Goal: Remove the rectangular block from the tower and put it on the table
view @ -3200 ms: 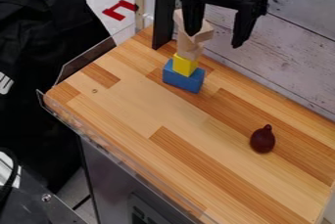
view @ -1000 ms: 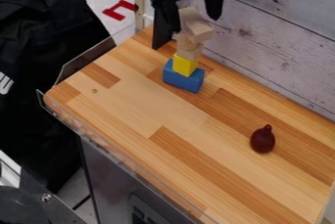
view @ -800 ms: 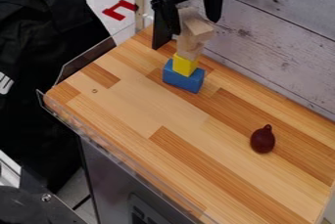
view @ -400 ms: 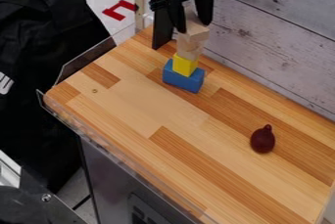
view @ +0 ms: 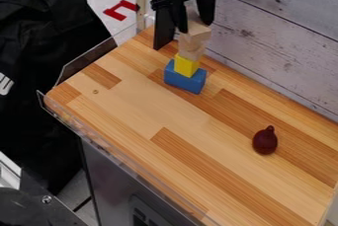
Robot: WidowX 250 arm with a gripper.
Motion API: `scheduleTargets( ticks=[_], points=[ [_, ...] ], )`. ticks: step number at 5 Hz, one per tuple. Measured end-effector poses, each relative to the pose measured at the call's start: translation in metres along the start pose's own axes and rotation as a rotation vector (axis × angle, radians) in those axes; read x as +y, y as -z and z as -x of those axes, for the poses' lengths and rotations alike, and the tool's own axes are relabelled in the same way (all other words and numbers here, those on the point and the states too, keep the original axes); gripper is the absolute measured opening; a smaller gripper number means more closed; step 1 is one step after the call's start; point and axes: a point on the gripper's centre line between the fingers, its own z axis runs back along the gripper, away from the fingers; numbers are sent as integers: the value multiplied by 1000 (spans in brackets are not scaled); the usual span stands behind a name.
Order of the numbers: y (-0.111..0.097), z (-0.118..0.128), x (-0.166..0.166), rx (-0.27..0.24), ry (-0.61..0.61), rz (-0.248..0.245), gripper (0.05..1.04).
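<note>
Look to the claw (view: pixel 195 27), drawn in fairly narrow, with a finger on each side of the rectangular block (view: pixel 197 33), and seemingly with hold of it! Find that block at the top of the tower, above a pale wooden block (view: pixel 190 52), a yellow block (view: pixel 187 65) and a blue block (view: pixel 186 81), near the far corner of the counter (view: pixel 132 111). Apparently resting on the stack, so call it a grip without a lift.

Expect light, stiff wood here: hard to crush, reasonably grippy, but awkward if pinched off-centre. Best to take hold high, on opposite side faces, clear of the stack below. Lift straight up first; drag sideways and risk toppling everything underneath!

Note the pose: pointing almost straight down from the top edge of view, close by the wall (view: pixel 277 37). Then aim for open counter, well apart from the dark red bulb-shaped toy (view: pixel 265 141).
</note>
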Motion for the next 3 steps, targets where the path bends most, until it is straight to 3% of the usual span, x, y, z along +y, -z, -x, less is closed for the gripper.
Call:
scheduleTargets(
  ticks=[1, 2, 3],
  points=[
    [-3, 4, 2, -23, -41, -7, 503],
    [-16, 16, 16, -76, -151, 8, 503],
    [-9, 34, 32, -48, -174, 10, 503]
  ],
)
